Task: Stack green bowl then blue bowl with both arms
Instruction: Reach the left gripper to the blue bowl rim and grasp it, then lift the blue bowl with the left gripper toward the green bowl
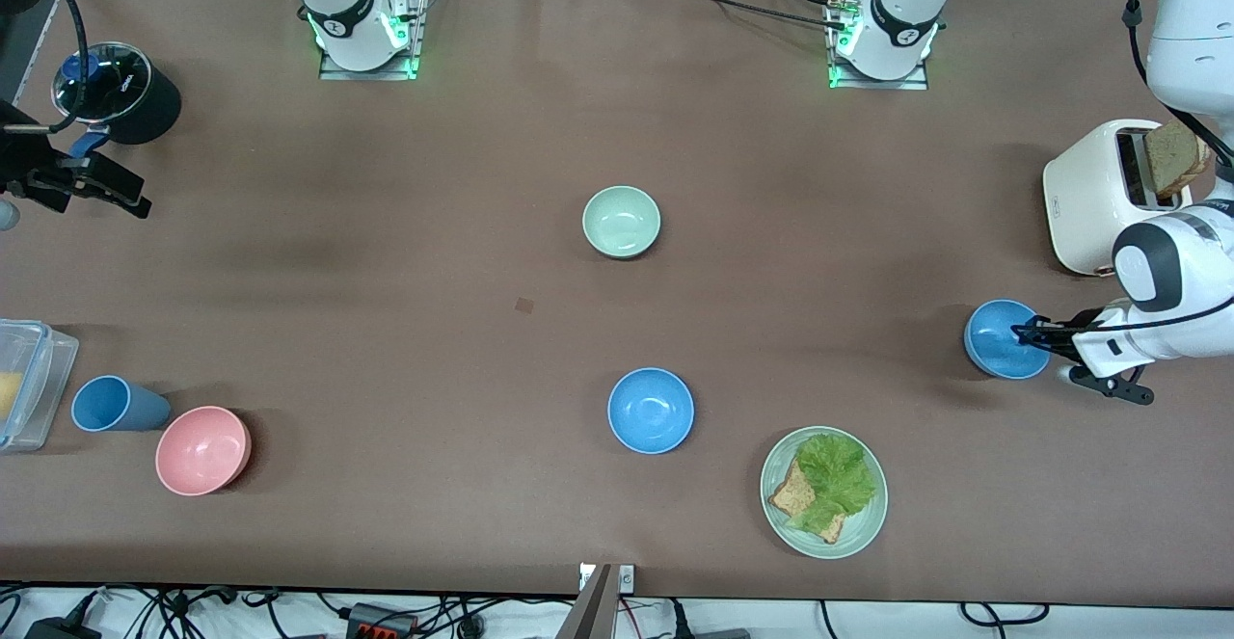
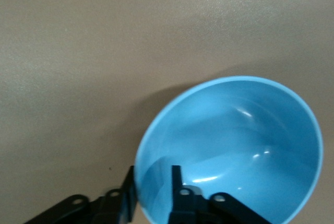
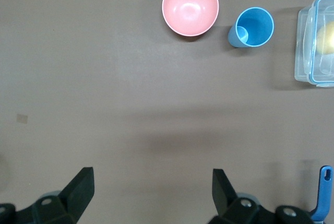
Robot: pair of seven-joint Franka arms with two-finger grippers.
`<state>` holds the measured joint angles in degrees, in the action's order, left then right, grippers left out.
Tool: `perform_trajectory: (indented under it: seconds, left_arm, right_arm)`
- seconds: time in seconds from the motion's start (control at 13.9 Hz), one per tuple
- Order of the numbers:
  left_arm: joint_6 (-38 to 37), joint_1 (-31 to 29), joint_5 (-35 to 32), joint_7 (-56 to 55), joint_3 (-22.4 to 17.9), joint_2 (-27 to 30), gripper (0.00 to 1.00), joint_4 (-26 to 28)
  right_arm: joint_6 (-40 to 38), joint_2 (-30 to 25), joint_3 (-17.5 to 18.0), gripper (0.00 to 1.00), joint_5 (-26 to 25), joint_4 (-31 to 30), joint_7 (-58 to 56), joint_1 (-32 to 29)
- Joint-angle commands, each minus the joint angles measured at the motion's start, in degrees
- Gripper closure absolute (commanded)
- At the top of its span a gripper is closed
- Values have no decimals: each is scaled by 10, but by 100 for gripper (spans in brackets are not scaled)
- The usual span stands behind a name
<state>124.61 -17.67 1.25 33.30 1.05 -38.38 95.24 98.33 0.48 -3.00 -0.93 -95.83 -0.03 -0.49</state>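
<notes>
Closing on the rim of a blue bowl [image 1: 998, 340] is the left gripper [image 1: 1024, 333]. The right gripper [image 3: 152, 190] waits, spread wide.

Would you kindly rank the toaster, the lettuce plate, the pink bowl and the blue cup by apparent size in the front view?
1. Toaster
2. Lettuce plate
3. Pink bowl
4. Blue cup, standing upright; only slightly smaller than the bowl.

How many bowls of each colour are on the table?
Blue bowls: 2, one by the plate and one with its rim between the left gripper's fingers
Green bowl: 1
Pink bowl: 1
Total: 4 bowls
</notes>
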Motion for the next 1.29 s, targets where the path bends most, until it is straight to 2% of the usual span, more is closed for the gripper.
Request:
perform_trajectory:
  seconds: [0.0, 0.07, 0.29, 0.5, 0.72, 1.0, 1.22]
  left_arm:
    - [3, -2, 9, 18, 3, 0, 91, -3]
    - [1, -3, 12, 16, 4, 0, 99, -3]
    - [-9, -3, 15, 14, 8, 3, 99, -4]
    - [-71, -2, 17, 12, 20, 16, 99, -17]
    - [-132, 2, 52, -8, 39, 49, 99, -17]
    - [-223, 3, 63, -160, 105, 104, 100, -17]
    - [-244, 3, 87, -295, 163, 135, 100, -9]
  right_arm:
    - [-3, -7, 1, 0, -4, -1, -2, 7]
    - [-2, -7, 1, 0, -5, -1, -3, 7]
    - [-2, -6, 1, 0, -2, -1, -2, 4]
    - [0, -5, 1, 0, -1, 0, -1, 4]
    - [1, -5, 1, 0, -3, 0, -1, 4]
    - [3, -4, 1, 0, -6, 0, -1, 6]
    - [3, -4, 1, 0, -6, 1, -1, 6]
